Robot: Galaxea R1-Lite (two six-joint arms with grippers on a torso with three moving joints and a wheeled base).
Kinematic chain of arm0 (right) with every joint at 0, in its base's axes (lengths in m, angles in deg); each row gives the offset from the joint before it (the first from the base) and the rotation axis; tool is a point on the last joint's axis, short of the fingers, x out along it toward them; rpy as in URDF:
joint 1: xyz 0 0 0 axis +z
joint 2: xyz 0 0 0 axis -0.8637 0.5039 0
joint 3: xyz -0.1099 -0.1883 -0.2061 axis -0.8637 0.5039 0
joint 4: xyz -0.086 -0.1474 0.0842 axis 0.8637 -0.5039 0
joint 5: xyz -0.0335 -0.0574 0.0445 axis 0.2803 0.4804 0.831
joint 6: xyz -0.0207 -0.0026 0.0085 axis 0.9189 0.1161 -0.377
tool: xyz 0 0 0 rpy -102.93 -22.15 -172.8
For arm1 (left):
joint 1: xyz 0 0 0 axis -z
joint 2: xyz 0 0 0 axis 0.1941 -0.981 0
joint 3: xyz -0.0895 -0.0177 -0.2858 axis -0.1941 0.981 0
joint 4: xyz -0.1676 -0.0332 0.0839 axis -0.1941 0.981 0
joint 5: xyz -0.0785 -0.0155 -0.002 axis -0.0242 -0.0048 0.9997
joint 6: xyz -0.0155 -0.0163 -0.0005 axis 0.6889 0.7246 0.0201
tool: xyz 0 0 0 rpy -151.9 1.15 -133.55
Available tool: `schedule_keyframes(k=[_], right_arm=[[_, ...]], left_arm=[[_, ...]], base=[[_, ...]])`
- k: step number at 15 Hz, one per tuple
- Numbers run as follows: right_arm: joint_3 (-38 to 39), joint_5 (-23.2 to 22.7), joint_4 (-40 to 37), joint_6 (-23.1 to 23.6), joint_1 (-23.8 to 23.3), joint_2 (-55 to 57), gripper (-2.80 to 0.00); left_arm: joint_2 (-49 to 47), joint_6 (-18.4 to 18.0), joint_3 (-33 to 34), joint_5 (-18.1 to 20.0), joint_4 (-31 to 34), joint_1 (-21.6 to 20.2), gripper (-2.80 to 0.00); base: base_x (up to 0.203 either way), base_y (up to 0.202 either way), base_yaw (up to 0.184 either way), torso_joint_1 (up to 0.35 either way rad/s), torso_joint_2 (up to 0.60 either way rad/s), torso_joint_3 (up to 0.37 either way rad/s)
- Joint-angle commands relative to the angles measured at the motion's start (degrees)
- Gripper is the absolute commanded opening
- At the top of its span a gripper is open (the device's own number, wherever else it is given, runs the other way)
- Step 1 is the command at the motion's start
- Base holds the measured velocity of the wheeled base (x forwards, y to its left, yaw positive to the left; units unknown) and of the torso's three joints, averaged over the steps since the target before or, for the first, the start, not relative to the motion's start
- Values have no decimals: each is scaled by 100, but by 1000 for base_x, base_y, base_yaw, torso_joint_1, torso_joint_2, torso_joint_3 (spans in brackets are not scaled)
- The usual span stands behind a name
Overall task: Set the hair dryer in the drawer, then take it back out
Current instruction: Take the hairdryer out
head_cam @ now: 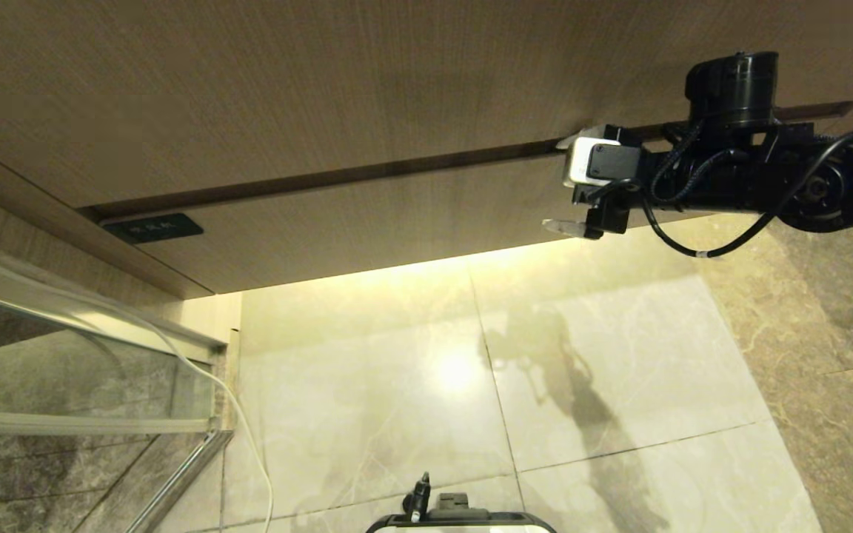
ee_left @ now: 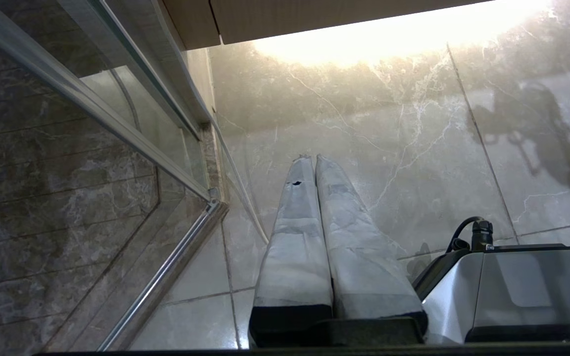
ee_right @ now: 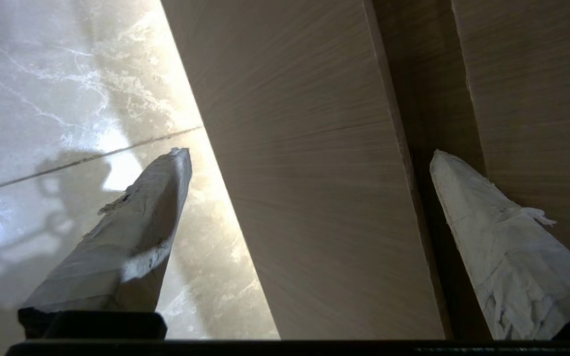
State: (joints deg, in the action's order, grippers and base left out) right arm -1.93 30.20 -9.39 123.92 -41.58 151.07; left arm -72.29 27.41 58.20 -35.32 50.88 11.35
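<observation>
Stiff, handleless drawer (head_cam: pixel 367 233), shut: best taken by top edge, right gripper (head_cam: pixel 569 182) spread across its front, left gripper (ee_left: pixel 314 163) together.

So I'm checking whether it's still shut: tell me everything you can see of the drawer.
The drawer is a very wide, shallow front of light tan wood grain, with no handle and a small dark label plate near its left end. It sits closed under the counter panel, above the marble floor. The right gripper, fingers spread wide, straddles its front near the right end; contact is not clear.
</observation>
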Motion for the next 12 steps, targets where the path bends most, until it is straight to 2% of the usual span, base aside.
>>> schedule_keyframes(k=[1,8,12], right_arm=[[-171,-18,117,51,-14,169,0],[-289,-10,155,43,-76,347,0],[-318,-2,-254,43,-144,352,0]], left_arm=[[0,3,4,-1,-4,2,-280],[0,-2,7,-1,-4,2,-280],[0,5,9,-1,-4,2,-280]], base=[[0,0,0,0,0,0],[0,0,0,0,0,0],[0,0,0,0,0,0]])
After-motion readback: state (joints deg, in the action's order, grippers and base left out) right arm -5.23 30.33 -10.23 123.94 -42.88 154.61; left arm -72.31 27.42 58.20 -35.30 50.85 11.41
